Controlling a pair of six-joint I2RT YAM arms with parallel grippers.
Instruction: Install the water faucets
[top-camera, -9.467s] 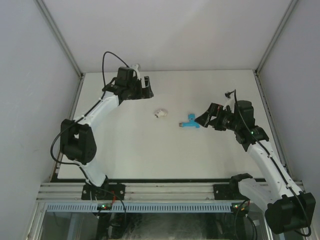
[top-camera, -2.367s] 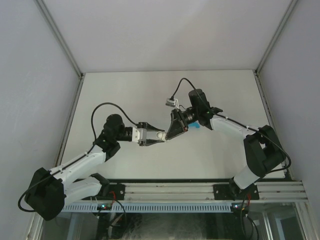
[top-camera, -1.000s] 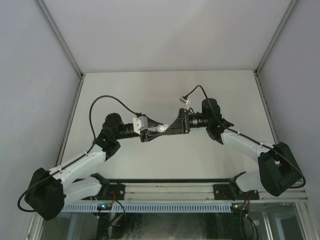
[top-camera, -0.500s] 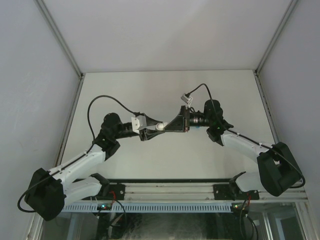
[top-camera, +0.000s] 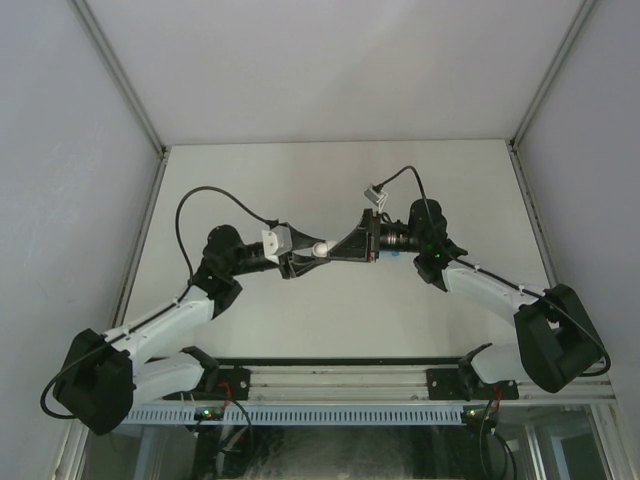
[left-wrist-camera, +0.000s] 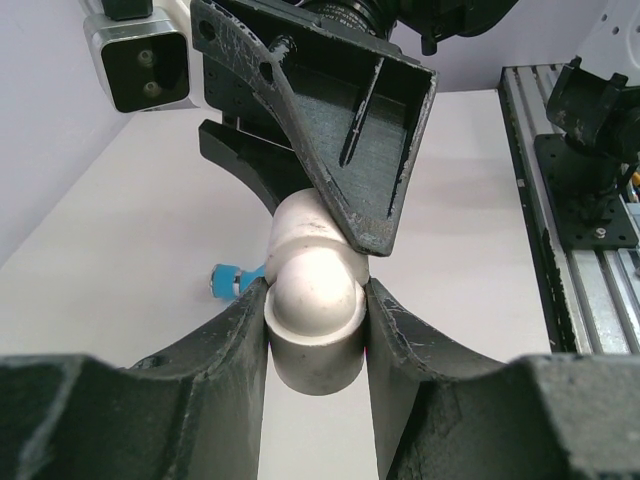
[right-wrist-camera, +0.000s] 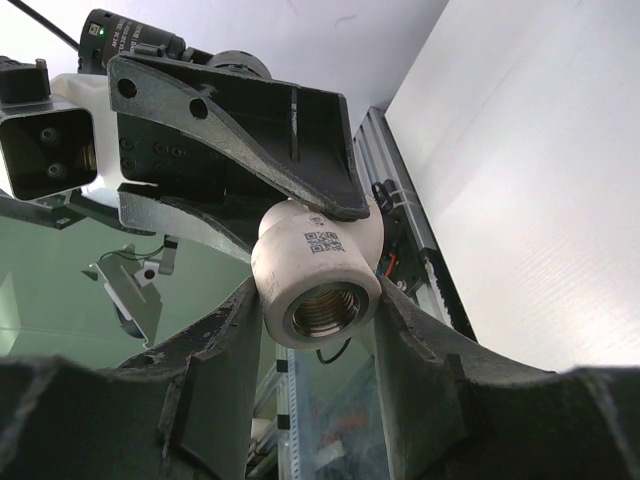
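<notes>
Clamping the white fitting (right-wrist-camera: 318, 262) with left pincer (left-wrist-camera: 315, 305) and right pincer (right-wrist-camera: 318, 300) together. Down on the bench (left-wrist-camera: 130, 230), at 3 o'clock from left pincer: blue faucet (left-wrist-camera: 232, 281), untouched.

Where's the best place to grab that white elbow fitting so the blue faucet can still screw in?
Grip the white elbow fitting by its plain leg, fingers across the round sides, coming from the end away from the brass-threaded mouth, as the left gripper does. That likely leaves the mouth free for the blue faucet; the right gripper flanks that mouth.
</notes>
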